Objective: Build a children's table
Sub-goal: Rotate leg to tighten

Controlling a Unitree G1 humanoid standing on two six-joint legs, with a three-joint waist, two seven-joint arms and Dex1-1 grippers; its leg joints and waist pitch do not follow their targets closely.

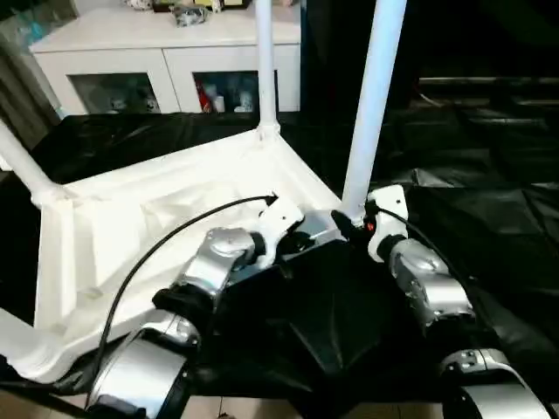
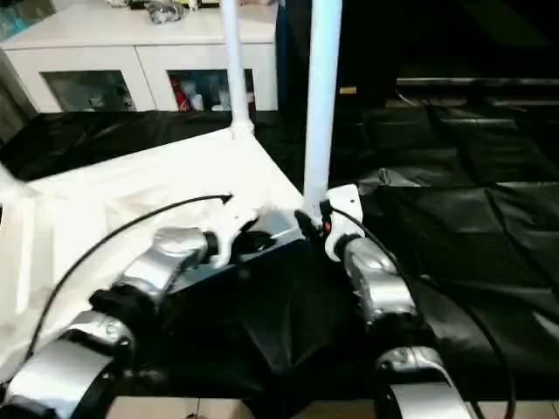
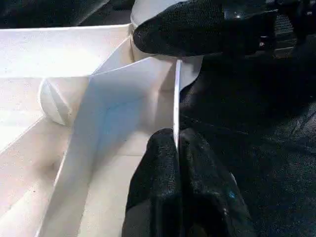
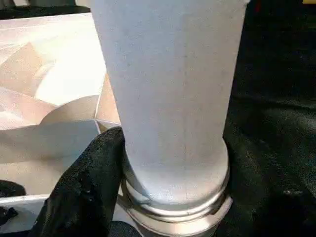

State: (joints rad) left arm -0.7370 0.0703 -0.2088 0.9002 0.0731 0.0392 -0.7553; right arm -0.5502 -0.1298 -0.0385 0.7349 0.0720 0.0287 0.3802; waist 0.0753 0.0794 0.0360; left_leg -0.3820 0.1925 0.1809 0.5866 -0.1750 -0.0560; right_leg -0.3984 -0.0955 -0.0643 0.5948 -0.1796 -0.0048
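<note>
The white tabletop [image 1: 148,218] lies upside down on a black sheet, ribbed underside up. A white leg [image 1: 374,105] stands upright in its near right corner socket. My right gripper [image 4: 173,163] is shut on that leg's flared base, one black finger [image 4: 91,187] pressed to its side. My left gripper [image 3: 177,143] is shut on the tabletop's thin rim wall [image 3: 176,94] right beside that corner. A second leg [image 1: 265,61] stands in the far corner. Another leg [image 1: 22,170] leans out at the left corner, and a further one [image 1: 17,349] sticks out at the near left.
A white cabinet [image 1: 166,61] with glass-fronted shelves stands at the back. The black sheet [image 1: 489,218] covers the work surface and spreads wide to the right. A black cable [image 1: 166,240] arcs over my left forearm.
</note>
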